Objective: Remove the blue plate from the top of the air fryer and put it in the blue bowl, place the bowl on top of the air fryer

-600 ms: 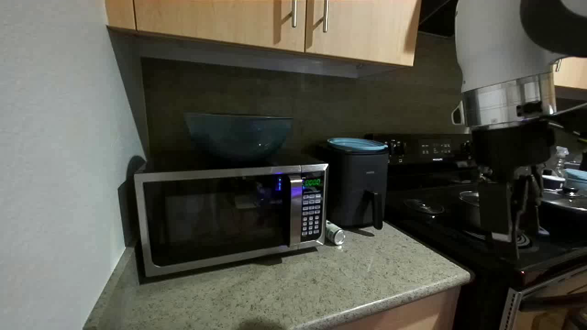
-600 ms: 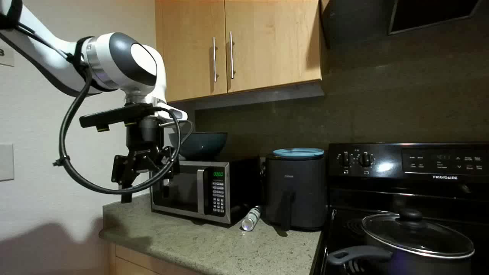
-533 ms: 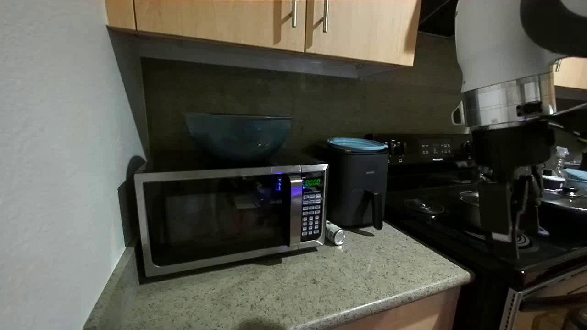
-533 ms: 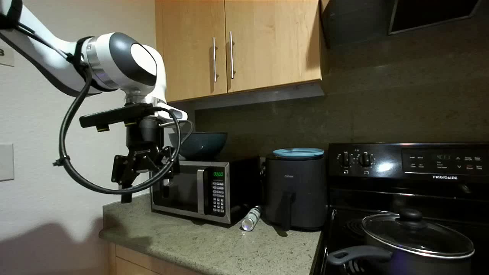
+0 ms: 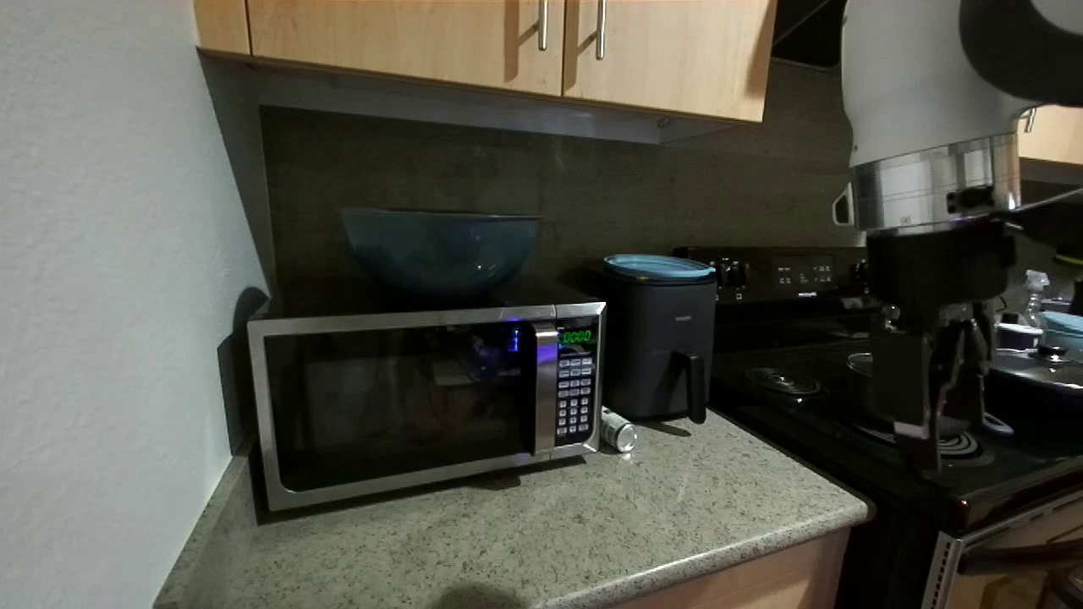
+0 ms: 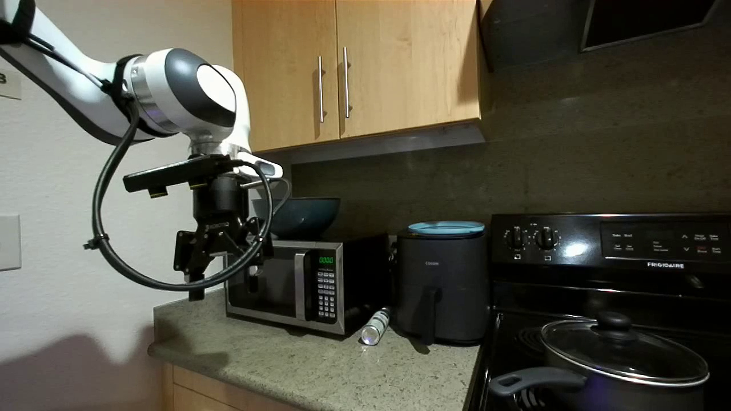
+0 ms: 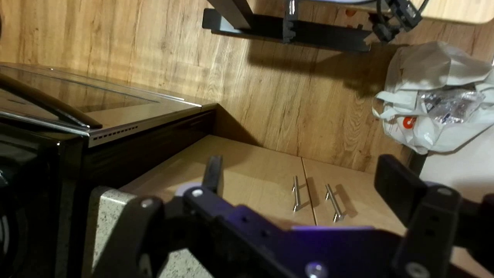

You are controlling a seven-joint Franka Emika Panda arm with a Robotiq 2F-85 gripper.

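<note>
The light-blue plate [image 5: 660, 266] lies on top of the black air fryer [image 5: 656, 359] in both exterior views; the plate [image 6: 445, 228] and fryer [image 6: 442, 291] stand right of the microwave. The large dark teal bowl [image 5: 440, 251] sits upright on the microwave; in an exterior view the bowl [image 6: 308, 217] is partly hidden by the arm and cable. My gripper [image 6: 225, 282] hangs pointing down in front of the microwave, apart from plate, bowl and fryer. In the wrist view my gripper [image 7: 301, 168] has its fingers wide apart with nothing between them. The wrist view shows no plate, bowl or fryer.
The microwave [image 5: 406, 406] stands on the speckled counter [image 5: 541, 541], with a small can [image 5: 618, 431] lying beside it. Upper cabinets [image 6: 400, 68] hang above. A stove with a lidded pot [image 6: 622, 354] is to the right. The wrist view shows lower cabinet doors [image 7: 254, 181] and a white bag [image 7: 436, 96].
My arm and gripper have shifted slightly, a little to the right and up in the exterior view that shows the whole arm. Plate, bowl and air fryer have not moved.
</note>
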